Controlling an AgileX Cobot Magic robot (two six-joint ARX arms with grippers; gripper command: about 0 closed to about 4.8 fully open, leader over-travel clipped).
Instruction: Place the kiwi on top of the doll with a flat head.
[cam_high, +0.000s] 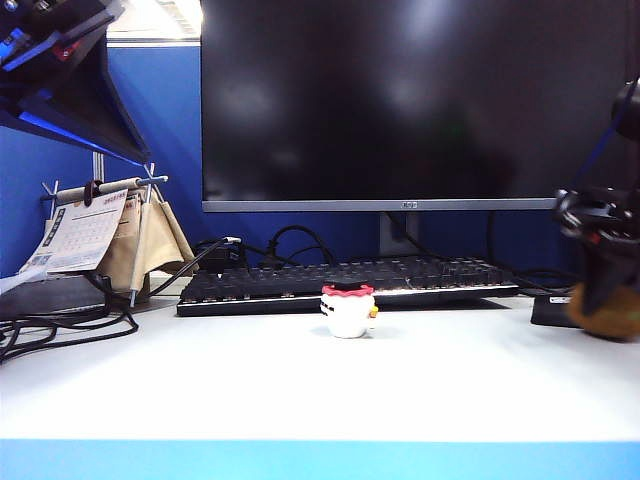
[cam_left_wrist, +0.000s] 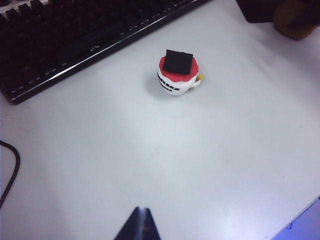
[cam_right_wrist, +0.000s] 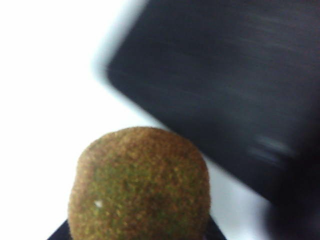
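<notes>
The doll with a flat head is a small white figure with a red scalloped top, standing mid-table just in front of the keyboard; the left wrist view shows the doll with a black square on its top. The fuzzy brown kiwi sits low at the far right edge, between the black fingers of my right gripper. In the right wrist view the kiwi fills the gap of the right gripper, with a jaw pressed against each side. My left gripper hovers shut over bare table, well short of the doll.
A black keyboard and a monitor stand behind the doll. A flat black box lies just beyond the kiwi. A desk calendar and cables are at the left. The table's front edge is blue.
</notes>
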